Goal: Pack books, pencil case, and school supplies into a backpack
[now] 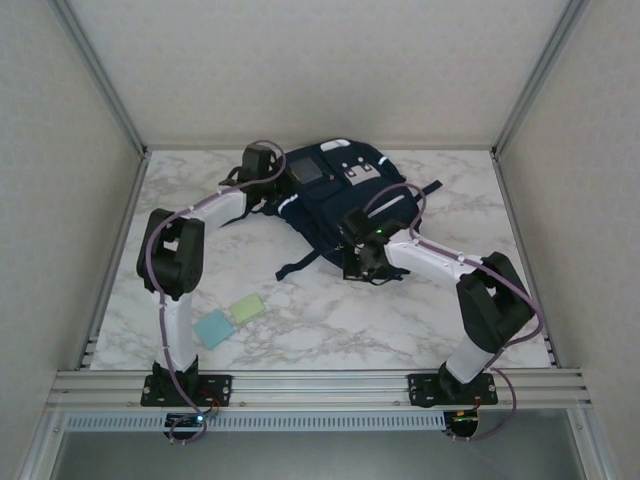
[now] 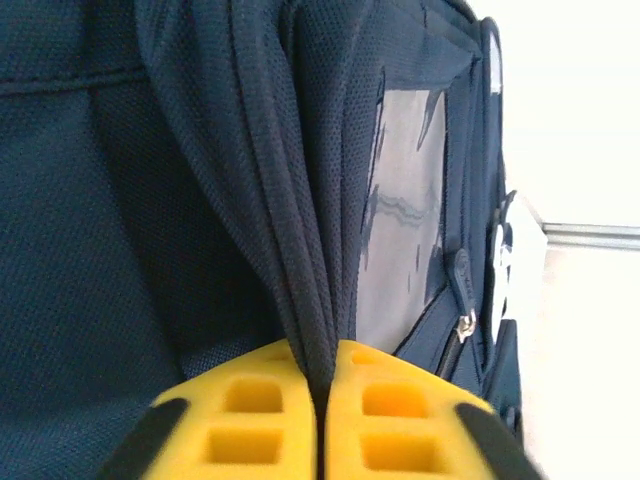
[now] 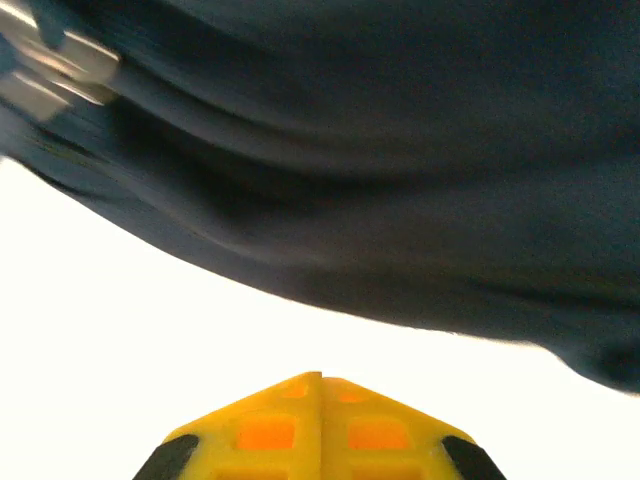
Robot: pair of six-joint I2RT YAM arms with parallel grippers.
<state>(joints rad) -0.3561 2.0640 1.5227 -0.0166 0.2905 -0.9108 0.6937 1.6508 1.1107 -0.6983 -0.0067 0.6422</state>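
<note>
**Left pincer (image 2: 320, 390) clamped on a backpack fold; right pincer (image 3: 320, 385) shut at the bag's near edge**

Left pincer first: from its wrist camera we see the two yellow fingers (image 2: 240, 425) pressed together on a ridge of navy fabric, which rises straight up toward 12 o'clock between them. That fabric is part of the backpack (image 1: 340, 200). At about 2 o'clock of the pinched fold we make out the shiny grey patch (image 2: 405, 210), with a small metal zipper pull (image 2: 464, 322) hanging just below its lower corner and a white label (image 2: 503, 255) beyond it toward 3 o'clock.

From above, we place the backpack flat on the marble table (image 1: 330, 320), lying toward 12 o'clock from the table's middle, with its dark straps trailing off its 7 o'clock and 3 o'clock sides. The left arm reaches to the bag's 10 o'clock corner, where it holds the fabric. The right arm reaches in from 4 o'clock and ends at the bag's 6 o'clock edge.

On the right wrist camera we see that pincer's yellow fingers meeting tip to tip, with nothing visible between them. Blurred navy cloth runs across the picture at 12 o'clock of the tips, with a bright gap separating it from them.

Two small square pads lie side by side on the table at about 8 o'clock from its middle, well apart from the bag: the pale blue pad (image 1: 213, 328) nearer the left arm's base, and the pale green pad (image 1: 247, 308) just beside it toward 1 o'clock.
</note>
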